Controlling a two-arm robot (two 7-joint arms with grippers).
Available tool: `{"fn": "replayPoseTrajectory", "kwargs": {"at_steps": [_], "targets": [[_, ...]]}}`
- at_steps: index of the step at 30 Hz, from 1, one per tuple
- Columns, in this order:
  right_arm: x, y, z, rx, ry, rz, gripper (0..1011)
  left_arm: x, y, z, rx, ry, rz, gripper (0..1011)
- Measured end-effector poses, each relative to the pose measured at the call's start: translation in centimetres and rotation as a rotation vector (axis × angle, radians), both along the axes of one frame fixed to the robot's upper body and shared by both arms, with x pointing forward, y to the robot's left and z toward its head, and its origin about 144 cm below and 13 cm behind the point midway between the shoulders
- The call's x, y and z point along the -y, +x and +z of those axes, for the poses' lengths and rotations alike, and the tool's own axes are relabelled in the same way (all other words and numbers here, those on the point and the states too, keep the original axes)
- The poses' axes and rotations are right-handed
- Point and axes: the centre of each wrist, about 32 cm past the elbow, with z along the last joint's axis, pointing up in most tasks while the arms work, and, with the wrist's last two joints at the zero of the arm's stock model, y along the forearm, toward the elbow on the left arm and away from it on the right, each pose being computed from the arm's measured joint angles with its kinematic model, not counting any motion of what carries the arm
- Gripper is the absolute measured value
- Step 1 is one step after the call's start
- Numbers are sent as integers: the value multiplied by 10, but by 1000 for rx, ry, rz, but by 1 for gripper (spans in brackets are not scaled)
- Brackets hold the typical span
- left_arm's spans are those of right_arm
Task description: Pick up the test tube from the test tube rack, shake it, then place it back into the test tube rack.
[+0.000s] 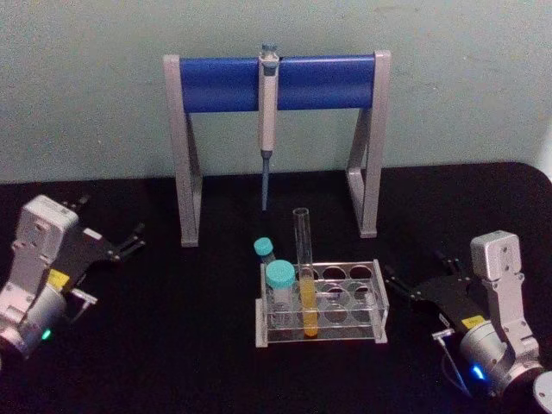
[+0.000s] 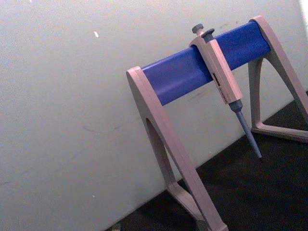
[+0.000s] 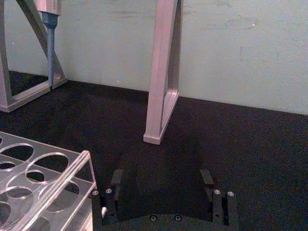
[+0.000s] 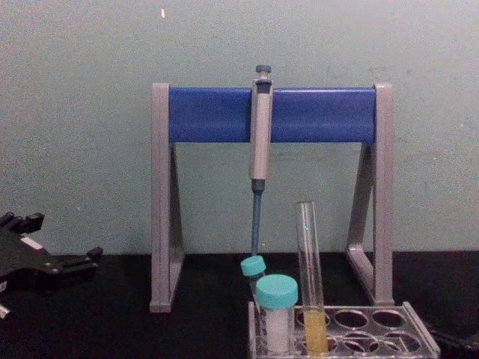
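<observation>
Nearest, low clear plastic test tube rack with round holes, mid-table; tall slim clear glass test tube with yellow-orange liquid upright in a front hole, open top free for a grasp, beside a short teal-capped vial. Black right gripper just right of rack, fingers apart around nothing; black left gripper well left, probably spread too, tips hard to make out. Behind, grey-and-blue pipette stand with hanging grey pipette; rack's near edge cut off in chest view.
</observation>
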Motion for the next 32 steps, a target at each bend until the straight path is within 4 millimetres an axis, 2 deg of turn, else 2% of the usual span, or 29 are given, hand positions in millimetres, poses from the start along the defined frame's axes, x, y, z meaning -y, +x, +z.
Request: {"fn": "replayPoseTrajectory", "kwargs": {"at_steps": [32], "targets": [[0,0,0,2,2,-1,1000,0,0,0,0,0,0,1001]]}}
